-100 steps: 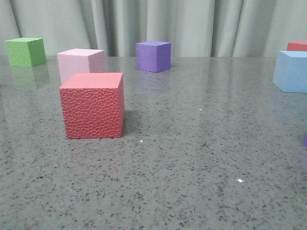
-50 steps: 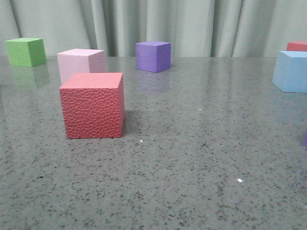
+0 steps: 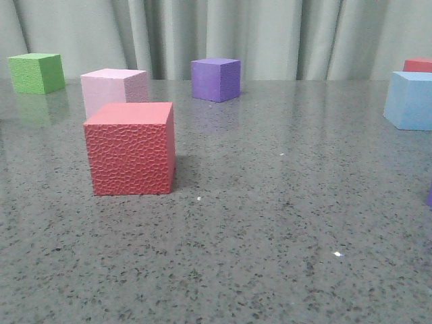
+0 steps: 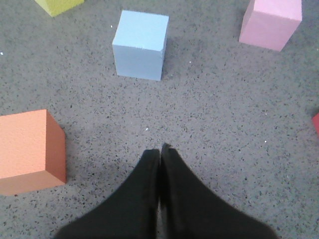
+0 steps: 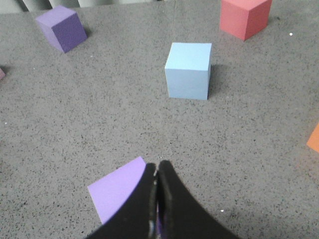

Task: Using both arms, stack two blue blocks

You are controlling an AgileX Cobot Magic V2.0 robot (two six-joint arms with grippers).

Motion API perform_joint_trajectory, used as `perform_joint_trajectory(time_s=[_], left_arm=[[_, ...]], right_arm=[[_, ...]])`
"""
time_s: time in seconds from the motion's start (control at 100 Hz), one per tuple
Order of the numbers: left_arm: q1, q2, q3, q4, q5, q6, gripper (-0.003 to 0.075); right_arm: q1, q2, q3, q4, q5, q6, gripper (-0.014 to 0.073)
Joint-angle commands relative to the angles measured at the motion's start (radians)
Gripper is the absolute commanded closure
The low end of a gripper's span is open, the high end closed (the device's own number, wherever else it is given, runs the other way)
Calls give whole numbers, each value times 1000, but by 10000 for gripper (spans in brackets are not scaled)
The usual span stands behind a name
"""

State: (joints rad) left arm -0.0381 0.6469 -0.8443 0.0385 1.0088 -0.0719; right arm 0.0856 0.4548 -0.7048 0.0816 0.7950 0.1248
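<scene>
Cubes show no movement across the front view; stacking has not begun. Left gripper [image 4: 160, 149] and right gripper [image 5: 156, 167] are clenched empty, each facing a blue block [image 4: 140, 45] [image 5: 188, 70].

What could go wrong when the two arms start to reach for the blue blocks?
Both grippers, left and right, are shut; they must open or they will push the blocks away. A light purple block lies just under the right gripper and could be bumped. The front view shows only one blue block, cut by the frame edge.
</scene>
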Motion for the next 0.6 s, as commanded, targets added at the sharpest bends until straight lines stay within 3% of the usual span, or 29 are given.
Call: perform_joint_trajectory(time_s=[0.0, 0.59], left_arm=[[2, 47, -47, -18, -22, -10, 739], [2, 76, -50, -28, -22, -10, 738]], right_arm=[[-7, 17, -36, 6, -55, -8, 662], [-7, 17, -34, 7, -53, -8, 662]])
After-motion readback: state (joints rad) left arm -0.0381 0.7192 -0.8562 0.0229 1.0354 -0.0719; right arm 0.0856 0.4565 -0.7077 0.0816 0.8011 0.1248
